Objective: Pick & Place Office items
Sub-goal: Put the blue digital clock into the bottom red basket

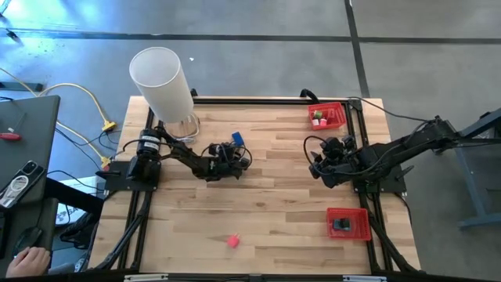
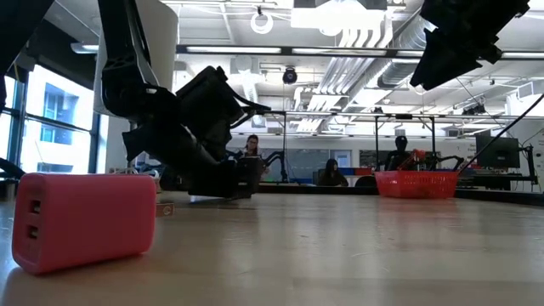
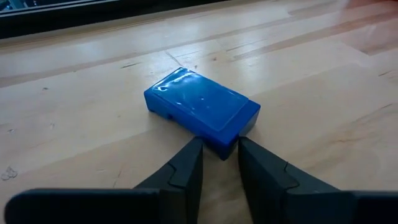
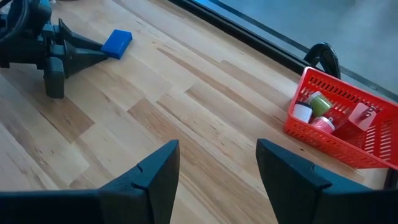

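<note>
Wooden table [image 1: 266, 204] carries everything. Right gripper [image 4: 217, 168] hovers mid-table, fingers spread and empty. Left gripper [image 3: 219, 163] sits low, fingers narrowed around one corner of the blue item [image 3: 202, 111], lying flat just left of the table's middle.

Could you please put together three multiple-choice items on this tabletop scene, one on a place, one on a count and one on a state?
1. Where does the blue box lie?
A. in a red tray
B. on the bare wood at the left pincer's tips
C. under the white cylinder

2. How many red trays stand on the table?
A. one
B. two
C. four

3. How is the right pincer?
A. open and empty
B. shut on a pink piece
C. inside a tray

Answers: 1 B, the left wrist view shows the box on wood by the fingertips. 2 B, the high view shows two. 3 A, its fingers stand apart over bare wood.
</note>
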`<state>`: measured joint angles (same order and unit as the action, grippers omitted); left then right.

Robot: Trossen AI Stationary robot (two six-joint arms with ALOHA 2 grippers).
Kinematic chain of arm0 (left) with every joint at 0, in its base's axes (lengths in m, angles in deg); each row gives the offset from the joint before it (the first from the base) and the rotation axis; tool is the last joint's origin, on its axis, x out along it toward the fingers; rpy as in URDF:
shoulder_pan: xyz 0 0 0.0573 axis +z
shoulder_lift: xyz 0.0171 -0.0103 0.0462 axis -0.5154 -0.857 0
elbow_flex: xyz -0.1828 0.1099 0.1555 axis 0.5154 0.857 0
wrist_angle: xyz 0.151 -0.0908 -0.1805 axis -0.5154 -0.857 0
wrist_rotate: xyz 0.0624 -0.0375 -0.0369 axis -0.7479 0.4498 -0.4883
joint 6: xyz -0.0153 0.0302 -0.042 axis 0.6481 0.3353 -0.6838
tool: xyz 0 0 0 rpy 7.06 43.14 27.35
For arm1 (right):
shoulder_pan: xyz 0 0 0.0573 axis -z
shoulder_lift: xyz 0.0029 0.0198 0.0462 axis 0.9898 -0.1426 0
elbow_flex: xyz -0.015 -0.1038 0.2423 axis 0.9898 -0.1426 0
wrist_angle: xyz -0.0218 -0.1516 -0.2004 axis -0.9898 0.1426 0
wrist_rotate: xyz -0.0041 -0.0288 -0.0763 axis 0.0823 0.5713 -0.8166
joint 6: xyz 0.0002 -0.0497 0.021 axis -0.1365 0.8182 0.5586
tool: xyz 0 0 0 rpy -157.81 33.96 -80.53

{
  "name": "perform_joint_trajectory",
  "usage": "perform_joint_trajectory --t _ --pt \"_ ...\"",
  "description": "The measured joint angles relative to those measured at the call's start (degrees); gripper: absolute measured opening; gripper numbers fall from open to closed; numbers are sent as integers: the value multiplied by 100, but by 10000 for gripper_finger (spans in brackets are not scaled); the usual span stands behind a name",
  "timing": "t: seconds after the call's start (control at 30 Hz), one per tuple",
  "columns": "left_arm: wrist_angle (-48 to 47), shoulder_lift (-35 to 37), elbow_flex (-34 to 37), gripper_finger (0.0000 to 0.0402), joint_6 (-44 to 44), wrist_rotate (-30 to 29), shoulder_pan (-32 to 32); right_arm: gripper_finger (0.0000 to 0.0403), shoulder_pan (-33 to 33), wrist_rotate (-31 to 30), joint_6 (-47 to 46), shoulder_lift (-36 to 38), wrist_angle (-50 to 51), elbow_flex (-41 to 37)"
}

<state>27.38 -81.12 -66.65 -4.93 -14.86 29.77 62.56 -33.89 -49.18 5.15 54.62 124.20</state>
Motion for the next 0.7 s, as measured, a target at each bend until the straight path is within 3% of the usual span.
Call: perform_joint_trajectory --t 0.4,0.7 --pt "-7 -2 0 101 -19 -2 -63 201 0 1 2 0 0 0" --pt "-22 -2 -4 102 548 -46 -157 201 0 42 19 0 2 0"
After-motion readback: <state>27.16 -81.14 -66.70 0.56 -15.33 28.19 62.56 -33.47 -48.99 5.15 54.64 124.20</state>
